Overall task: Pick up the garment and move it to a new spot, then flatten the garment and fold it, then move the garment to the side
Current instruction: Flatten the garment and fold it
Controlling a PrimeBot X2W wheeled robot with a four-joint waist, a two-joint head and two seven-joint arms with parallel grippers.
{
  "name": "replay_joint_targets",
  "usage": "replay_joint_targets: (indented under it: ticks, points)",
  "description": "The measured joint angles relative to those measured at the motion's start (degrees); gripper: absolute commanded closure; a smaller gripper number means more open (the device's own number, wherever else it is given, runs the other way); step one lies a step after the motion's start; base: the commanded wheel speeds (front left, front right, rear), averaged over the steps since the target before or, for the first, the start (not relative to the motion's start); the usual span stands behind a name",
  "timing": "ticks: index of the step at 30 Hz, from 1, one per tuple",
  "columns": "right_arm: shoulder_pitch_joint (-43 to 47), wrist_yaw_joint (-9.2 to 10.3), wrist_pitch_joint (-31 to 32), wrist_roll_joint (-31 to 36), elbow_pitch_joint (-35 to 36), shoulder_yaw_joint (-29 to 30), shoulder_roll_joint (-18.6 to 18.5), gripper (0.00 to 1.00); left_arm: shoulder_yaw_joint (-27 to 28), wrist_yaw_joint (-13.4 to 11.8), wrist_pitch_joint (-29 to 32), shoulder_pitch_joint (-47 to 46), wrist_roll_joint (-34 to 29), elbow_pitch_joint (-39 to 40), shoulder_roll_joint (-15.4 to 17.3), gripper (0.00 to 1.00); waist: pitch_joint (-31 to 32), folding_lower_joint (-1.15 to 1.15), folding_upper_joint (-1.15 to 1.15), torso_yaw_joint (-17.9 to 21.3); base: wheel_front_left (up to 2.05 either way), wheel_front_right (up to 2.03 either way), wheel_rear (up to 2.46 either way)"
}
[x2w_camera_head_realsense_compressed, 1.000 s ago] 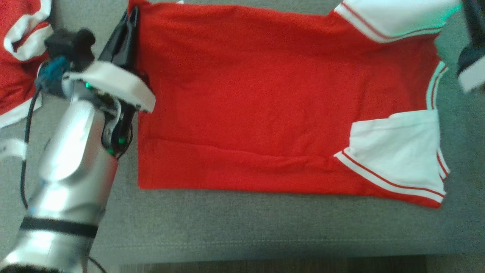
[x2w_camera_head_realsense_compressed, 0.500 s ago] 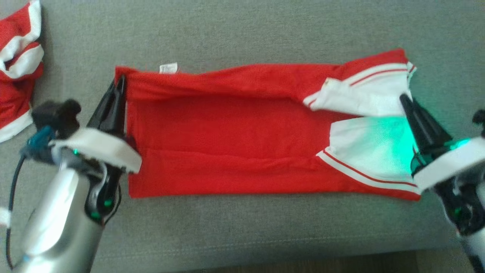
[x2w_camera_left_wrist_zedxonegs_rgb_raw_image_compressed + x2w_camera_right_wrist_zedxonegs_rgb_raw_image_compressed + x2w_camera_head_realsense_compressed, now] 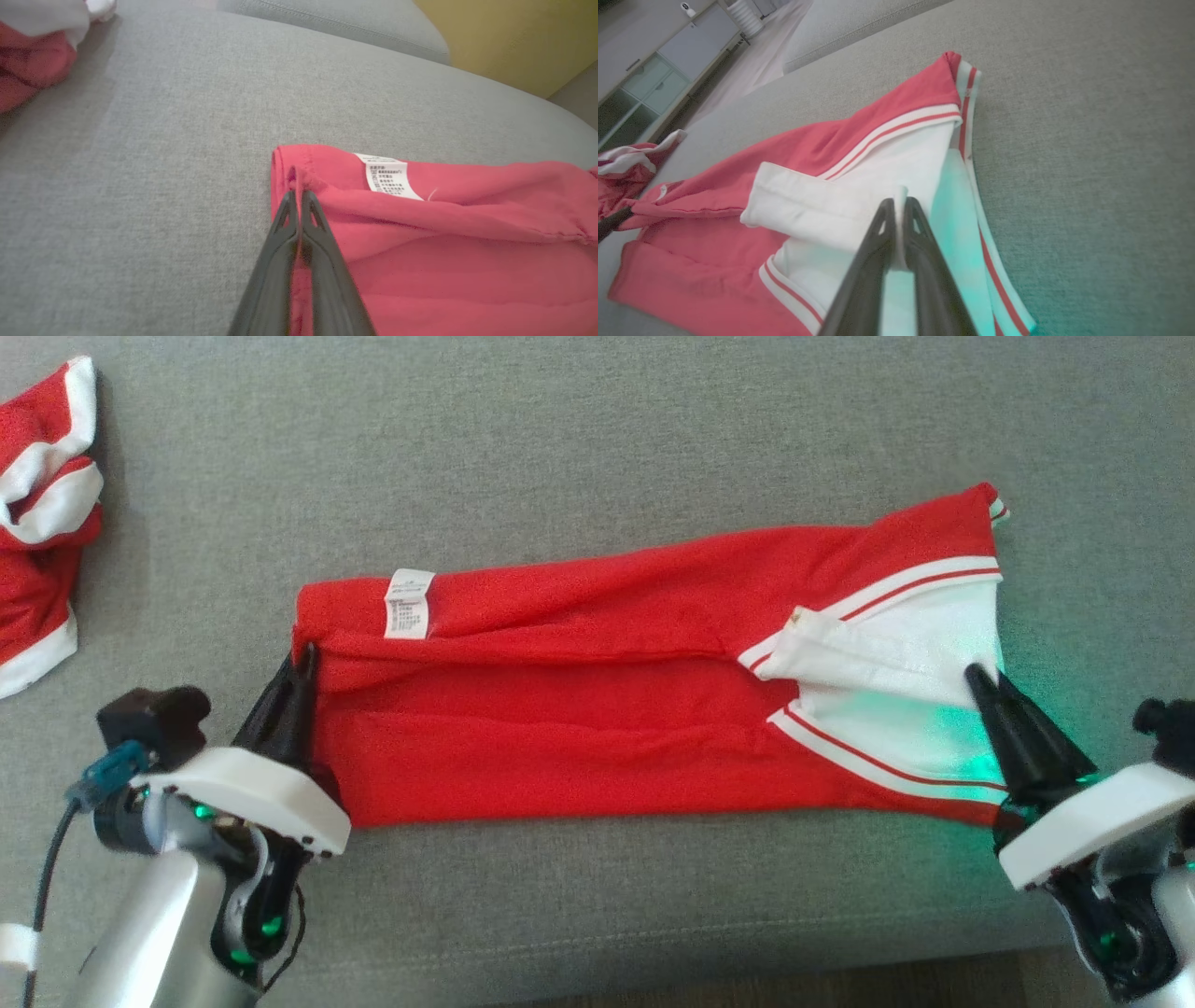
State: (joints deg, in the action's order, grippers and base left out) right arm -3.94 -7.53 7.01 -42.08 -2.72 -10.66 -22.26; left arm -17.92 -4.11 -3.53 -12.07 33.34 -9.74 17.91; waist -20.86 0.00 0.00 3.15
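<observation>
While the shirt lies stretched along the sofa between both arms, the left jaws are clamped on its red hem corner, with the label just beyond their tips to the right. The right jaws are clamped on a white sleeve edge. This looks like the fold step, with a lengthwise fold partly made. Next, both pinched ends likely need releasing where they lie.

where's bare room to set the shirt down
Widest bare cushion: beyond the shirt, right of the other garment. A narrower strip along the front edge. Crowded: far left by that garment, and the shirt ends at left gripper and right gripper.
</observation>
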Motion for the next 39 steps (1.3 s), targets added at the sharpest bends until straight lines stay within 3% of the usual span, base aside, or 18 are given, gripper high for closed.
replay_joint_targets:
  ticks: [1,6,11,16,24,39]
  points:
    - [0.37,0.00,0.10,1.00,0.01,0.03,0.19,0.00,-0.01,-0.02,-0.01,0.20,0.19,-0.34,-0.15,0.00,0.01,0.00,0.00,-0.01,0.00,0.00,0.00]
    - [2.80,0.00,-1.87,6.55,0.74,4.21,3.15,0.00,0.18,-1.99,-2.83,0.83,-0.13,-1.43,-0.86,0.00,0.51,0.00,0.00,0.01,0.00,0.00,0.00]
    - [3.58,0.00,-5.97,16.12,5.05,10.55,9.00,0.00,0.46,-6.22,-8.36,3.87,-4.14,0.63,-1.98,0.00,1.54,0.00,0.00,0.46,0.00,0.00,0.00]
    - [3.44,0.00,-7.28,23.15,9.87,12.82,12.30,0.00,1.25,-9.69,-10.28,4.11,-8.49,6.00,-2.74,0.00,2.70,0.00,0.00,0.63,0.00,0.00,0.00]
    - [3.32,0.00,-7.04,27.44,12.57,10.78,12.67,0.00,0.94,-10.61,-10.77,5.26,-13.12,10.71,-3.44,0.00,5.06,0.00,0.00,0.97,0.00,0.00,0.00]
    - [3.48,0.00,-6.49,27.46,12.66,10.81,12.81,0.00,-0.47,-11.60,-10.68,7.50,-14.11,10.90,-3.57,0.00,6.39,0.00,0.00,0.50,0.00,0.00,0.00]
